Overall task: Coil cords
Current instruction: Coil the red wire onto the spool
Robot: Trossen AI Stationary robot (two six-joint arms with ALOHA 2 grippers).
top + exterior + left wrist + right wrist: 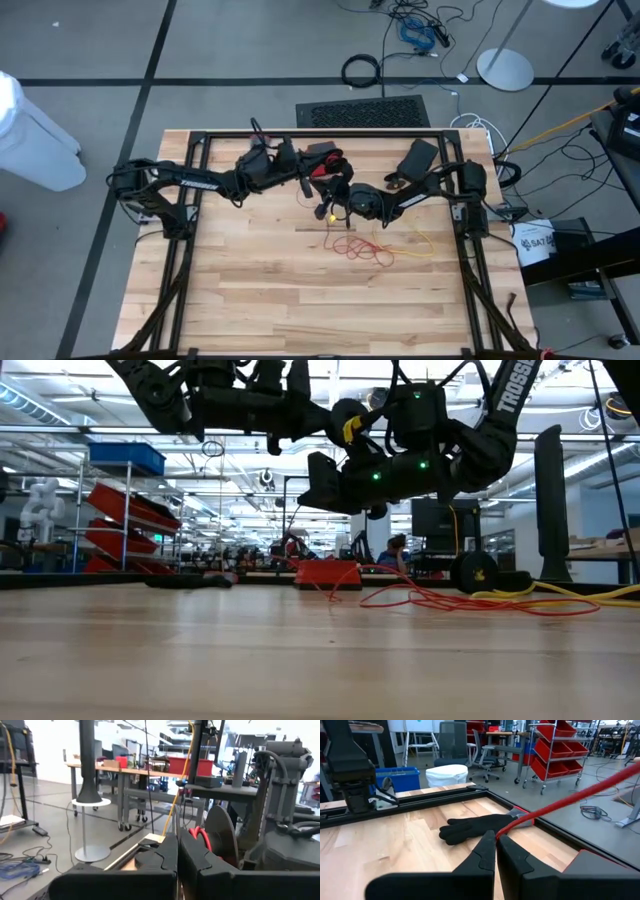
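A thin red cord (362, 247) lies in loose loops on the wooden table (250, 290), with a thin yellow cord (425, 243) to its right. In the low view the red cord (470, 603) and yellow cord (570, 592) rest flat on the boards. My two grippers meet above the table's far middle. My right gripper (496, 840) is shut on a strand of the red cord. My left gripper (178, 854) is shut, and nothing shows between its fingers. Red loops (200, 835) show just beyond it. A black glove (470, 826) lies past my right gripper. My right gripper pinches a single strand of the red cord (504, 832) between its two fingertips. The fingers point about level, toward the table's left side. From the fingers the strand (580, 795) runs straight through the air, clear of the table. My left gripper: I cannot tell whether it touches a cord.
A black metal frame (300, 135) borders the table. A red box (328, 572) and a flat black pad (418, 155) sit near the far edge. The near half of the table holds nothing but boards. Cables and a lamp base (505, 68) lie on the floor beyond.
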